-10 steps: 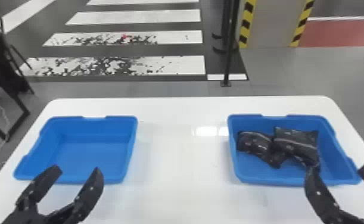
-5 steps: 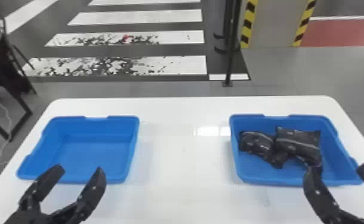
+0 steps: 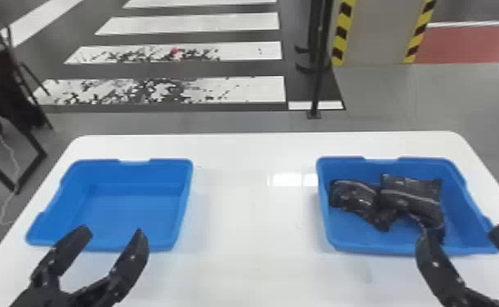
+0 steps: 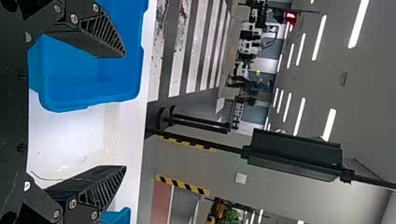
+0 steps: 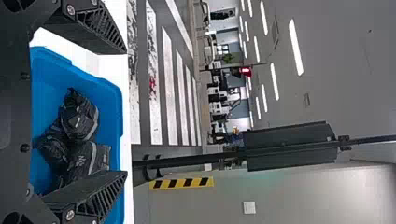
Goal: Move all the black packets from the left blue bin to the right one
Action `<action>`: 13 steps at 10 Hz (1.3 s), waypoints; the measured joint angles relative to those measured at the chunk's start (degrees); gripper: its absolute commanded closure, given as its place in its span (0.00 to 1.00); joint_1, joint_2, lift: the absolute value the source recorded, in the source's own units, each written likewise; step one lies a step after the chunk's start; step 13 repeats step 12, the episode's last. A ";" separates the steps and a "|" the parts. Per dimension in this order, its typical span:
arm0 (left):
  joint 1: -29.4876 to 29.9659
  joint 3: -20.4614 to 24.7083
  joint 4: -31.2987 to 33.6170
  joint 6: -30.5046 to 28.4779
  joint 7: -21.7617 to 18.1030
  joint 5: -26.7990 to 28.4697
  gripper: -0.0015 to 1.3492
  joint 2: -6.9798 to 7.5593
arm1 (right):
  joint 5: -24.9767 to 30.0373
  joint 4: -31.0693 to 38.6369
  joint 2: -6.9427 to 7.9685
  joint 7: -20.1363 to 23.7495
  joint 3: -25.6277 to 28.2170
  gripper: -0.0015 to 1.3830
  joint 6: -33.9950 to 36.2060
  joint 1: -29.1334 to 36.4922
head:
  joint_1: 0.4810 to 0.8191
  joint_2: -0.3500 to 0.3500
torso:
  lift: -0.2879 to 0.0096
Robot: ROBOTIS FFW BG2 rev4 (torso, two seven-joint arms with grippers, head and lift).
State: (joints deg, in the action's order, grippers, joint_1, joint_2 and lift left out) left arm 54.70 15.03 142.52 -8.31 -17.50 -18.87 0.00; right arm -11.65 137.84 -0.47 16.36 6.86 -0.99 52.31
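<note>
Across the middle stretches a white, round-cornered rectangular table point(image 3: 252, 253). At nine o'clock sits a blue rectangular plastic bin point(image 3: 130, 216); at three, a matching blue plastic bin point(image 3: 344, 232). The black two-fingered left gripper point(image 3: 111, 233) stands wide at eight o'clock, the black two-fingered right gripper point(image 3: 463, 233) wide at four. Shiny black plastic packets point(image 3: 411, 192) lie bunched inside the three-o'clock bin.

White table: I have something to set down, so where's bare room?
The white table is bare between the left bin and the right bin; the left bin's visible floor is free too. Crowded: the right bin, where black packets bunch, and both near rims, overlapped by the left gripper and right gripper.
</note>
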 measured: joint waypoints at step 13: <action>-0.07 0.04 0.00 -1.03 -0.02 -0.08 0.16 0.00 | -0.44 -0.38 -0.08 0.05 -0.12 0.08 0.00 -0.28 | 0.63 0.61 | 0.45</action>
